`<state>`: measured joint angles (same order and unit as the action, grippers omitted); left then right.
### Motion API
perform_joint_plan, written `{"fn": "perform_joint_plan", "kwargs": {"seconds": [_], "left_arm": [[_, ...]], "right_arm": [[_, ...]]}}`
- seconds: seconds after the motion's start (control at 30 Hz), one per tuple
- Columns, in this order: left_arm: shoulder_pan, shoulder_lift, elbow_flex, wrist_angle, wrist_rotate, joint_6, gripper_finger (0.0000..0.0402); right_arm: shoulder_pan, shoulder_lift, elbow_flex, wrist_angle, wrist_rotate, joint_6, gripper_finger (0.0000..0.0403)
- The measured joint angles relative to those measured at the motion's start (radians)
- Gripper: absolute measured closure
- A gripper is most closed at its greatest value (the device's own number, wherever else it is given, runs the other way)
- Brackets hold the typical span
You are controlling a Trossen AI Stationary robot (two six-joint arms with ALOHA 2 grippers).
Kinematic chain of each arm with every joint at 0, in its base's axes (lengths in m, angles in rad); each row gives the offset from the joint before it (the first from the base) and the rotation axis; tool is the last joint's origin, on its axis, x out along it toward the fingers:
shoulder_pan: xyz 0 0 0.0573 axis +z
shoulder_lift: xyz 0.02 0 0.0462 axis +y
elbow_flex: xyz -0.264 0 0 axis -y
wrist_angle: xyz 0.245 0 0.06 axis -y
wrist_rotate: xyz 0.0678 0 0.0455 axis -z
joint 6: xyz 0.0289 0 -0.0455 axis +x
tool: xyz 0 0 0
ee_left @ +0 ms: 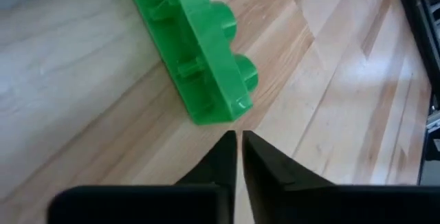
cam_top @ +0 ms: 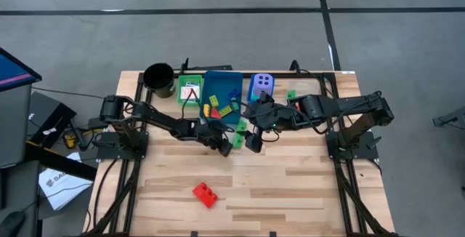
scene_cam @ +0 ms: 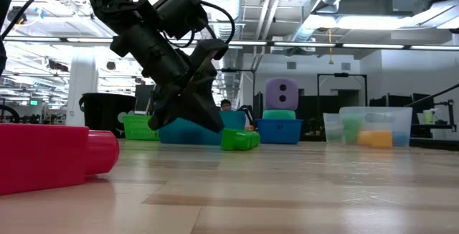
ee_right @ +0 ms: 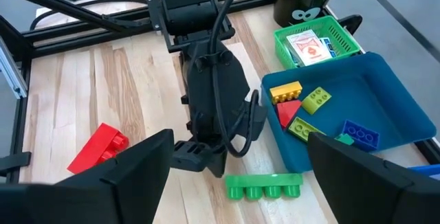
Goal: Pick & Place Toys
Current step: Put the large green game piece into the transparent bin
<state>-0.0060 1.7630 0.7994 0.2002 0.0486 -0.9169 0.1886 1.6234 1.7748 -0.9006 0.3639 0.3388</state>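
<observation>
The left gripper (ee_left: 237, 145) is sitting low over the table (cam_top: 290, 186) with its two fingers pressed together and gripping nothing; the long green brick (ee_left: 199, 52) is lying flat on the wood just beyond the fingertips, apart from them and unheld. In the high view this left gripper (cam_top: 222, 147) is hovering just in front of the blue tray (cam_top: 222, 81), and the green brick (cam_top: 240, 137) is lying beside it, near the tray's front edge. The right gripper (cam_top: 252, 139) is waiting just on the other side of that brick, its fingers (ee_right: 130, 172) standing wide apart with nothing between them. Inside the blue tray a yellow brick (ee_right: 285, 91), a red brick (ee_right: 289, 110), two light green bricks (ee_right: 315, 99) and a blue brick (ee_right: 359, 134) are lying loose. Beside the tray, toward the left arm, a green basket (ee_right: 344, 37) is holding picture cards (ee_right: 304, 47), and a black cup (cam_top: 158, 78) is standing beyond the basket. On the tray's other side a purple dotted cube (cam_top: 262, 85) is sitting on a smaller blue container (scene_cam: 280, 130). Another red brick (cam_top: 205, 193) is lying by itself well away from the tray, toward the table's front edge. From table height the left arm is blocking much of the blue tray from sight.
</observation>
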Motion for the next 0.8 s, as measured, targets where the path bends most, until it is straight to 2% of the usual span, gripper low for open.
{"fn": "perform_joint_plan", "kwargs": {"seconds": [0.13, 0.3, 0.6, 0.8], "left_arm": [[0.002, 0.000, 0.000, 0.027, -0.032, -0.005, 0.0398], [0.015, 0.000, 0.000, 0.050, -0.087, -0.074, 0.0380], [0.049, 0.000, 0.000, 0.048, -0.090, -0.216, 0.0298], [0.051, 0.000, 0.000, 0.048, -0.058, -0.225, 0.0233]], "right_arm": [[0.000, 0.000, 0.000, 0.000, 0.000, 0.002, 0.0074], [0.000, 0.000, 0.000, -0.002, 0.000, 0.002, 0.0074], [0.000, 0.000, 0.000, -0.004, -0.002, 0.002, 0.0074], [0.000, 0.000, 0.000, -0.004, -0.003, -0.003, 0.0074]]}}
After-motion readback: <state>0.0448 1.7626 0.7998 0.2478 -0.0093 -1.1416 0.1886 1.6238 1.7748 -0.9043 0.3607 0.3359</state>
